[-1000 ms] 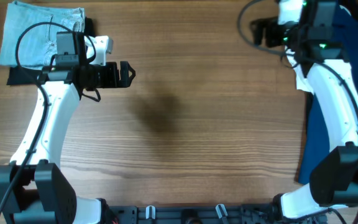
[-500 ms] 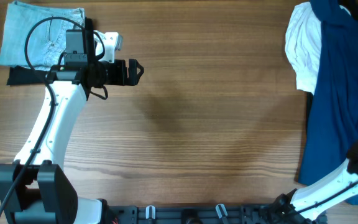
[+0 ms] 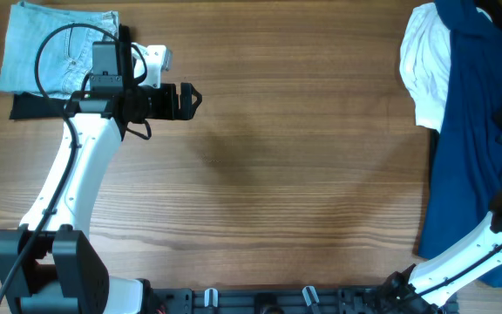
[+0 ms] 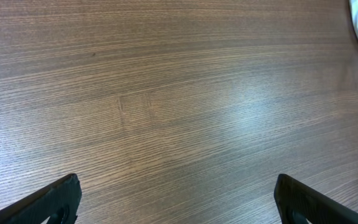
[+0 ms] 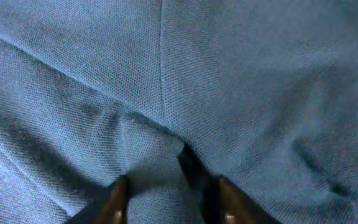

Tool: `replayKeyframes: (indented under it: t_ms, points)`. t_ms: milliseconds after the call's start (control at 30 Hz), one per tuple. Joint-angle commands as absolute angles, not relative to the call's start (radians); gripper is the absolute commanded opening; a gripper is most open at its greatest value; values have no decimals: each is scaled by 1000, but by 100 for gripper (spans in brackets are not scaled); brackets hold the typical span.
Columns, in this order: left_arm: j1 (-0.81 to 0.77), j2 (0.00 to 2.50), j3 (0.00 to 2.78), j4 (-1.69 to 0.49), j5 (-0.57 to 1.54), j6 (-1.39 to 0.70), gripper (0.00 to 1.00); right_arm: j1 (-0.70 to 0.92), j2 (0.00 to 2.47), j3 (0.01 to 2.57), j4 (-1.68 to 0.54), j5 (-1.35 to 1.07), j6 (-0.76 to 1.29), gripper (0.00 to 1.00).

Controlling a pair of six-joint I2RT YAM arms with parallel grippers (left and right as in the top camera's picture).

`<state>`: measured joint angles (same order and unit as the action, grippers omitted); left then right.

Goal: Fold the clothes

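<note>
Since a second ago the right arm has swung off the 1 o'clock corner of the bench and out to the 3 o'clock edge, uncovering the white shirt it had been hiding. The left arm has shifted a little toward 3 o'clock. Over the last half second the right arm has come down into the navy shirt, its jaws closing.

The navy shirt lies along the 3 o'clock side of the bench, a long crumpled band running from about 1 o'clock down to 5 o'clock and partly past the edge of the overhead view. Its upper end overlaps the white shirt, which bulges out toward 9 o'clock from under it.

The right jaws are down in the navy shirt. In the wrist view the two fingers stand close together, with a raised fold of the cloth nipped between them and creases running into that spot. The overhead view shows only part of this arm, at the frame edge.

The left jaws point toward 3 o'clock, spread wide and holding nothing. Their fingers sit at the bottom corners of the wrist view, with bare wood below them.

The pale jeans lie folded at the 10 o'clock corner, behind the left arm, with a dark strip of cloth just beside them toward 6 o'clock.
</note>
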<state>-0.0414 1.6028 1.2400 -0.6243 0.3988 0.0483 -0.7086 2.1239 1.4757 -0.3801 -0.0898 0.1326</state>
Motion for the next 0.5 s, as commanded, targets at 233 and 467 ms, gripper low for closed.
replayKeyframes:
  t_ms: [233,467]
  points:
    - [-45,1605,1259,-605,419,67,100,-690,2011,1494,-422,-123,136,4]
    - [-44,1603,1259,-591,419,67,100,-390,1714,1494,-562,-339,185,4]
